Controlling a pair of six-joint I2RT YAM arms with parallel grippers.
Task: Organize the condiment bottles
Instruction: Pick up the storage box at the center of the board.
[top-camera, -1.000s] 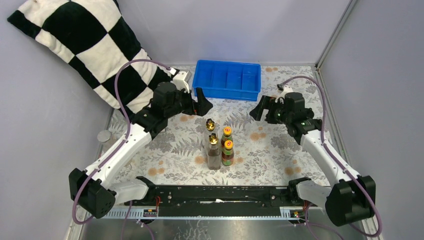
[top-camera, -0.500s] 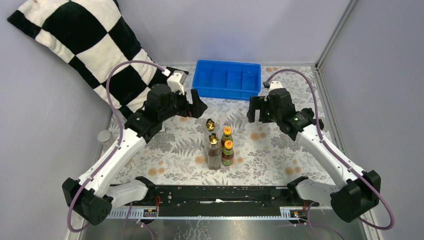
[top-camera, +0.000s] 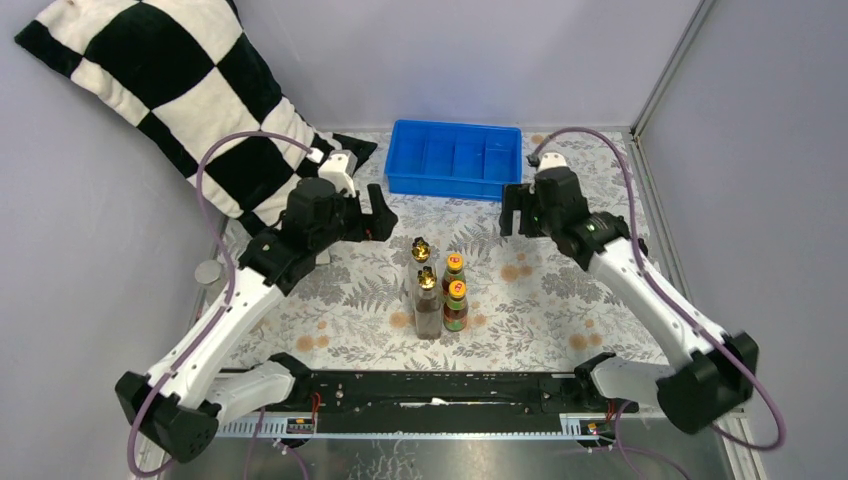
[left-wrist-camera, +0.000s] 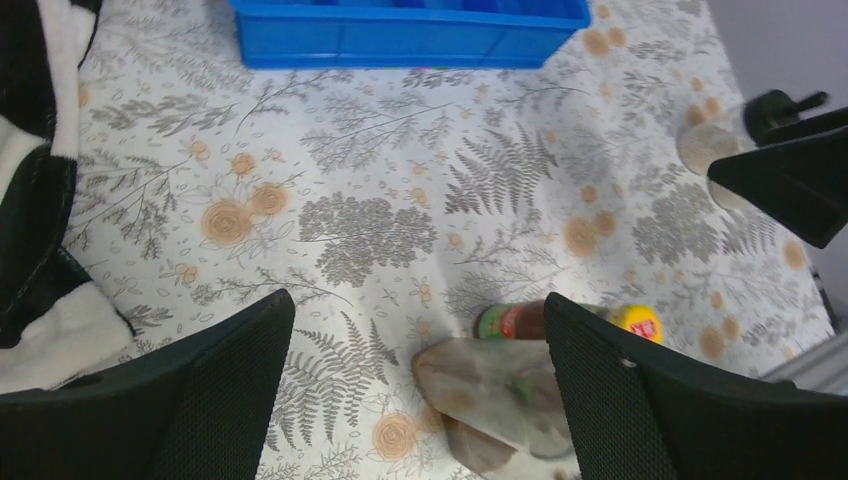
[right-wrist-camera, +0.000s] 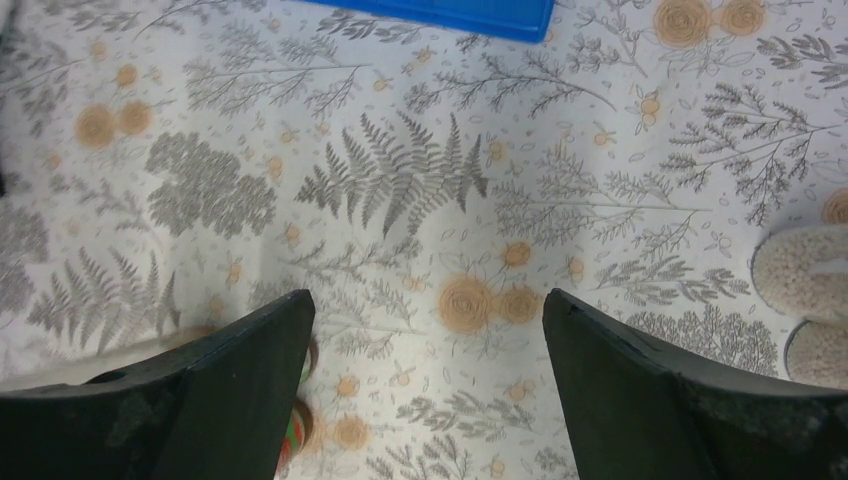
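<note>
1. The left arm has swung sideways, slightly away from the blue tray (top-camera: 455, 160).
2. The left tool (top-camera: 378, 213) and the right tool (top-camera: 512, 215) gape wide, holding nothing.
3. Four condiment bottles (top-camera: 437, 290) stay clustered mid-way across the bench (top-camera: 560, 300); their labels are unreadable.

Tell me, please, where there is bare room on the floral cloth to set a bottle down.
Bare floral cloth lies between the blue plastic compartment tray and the clear gold-spouted bottles, and right of the dark orange-capped bottles. The centre is crowded: all four stand close together.
</note>
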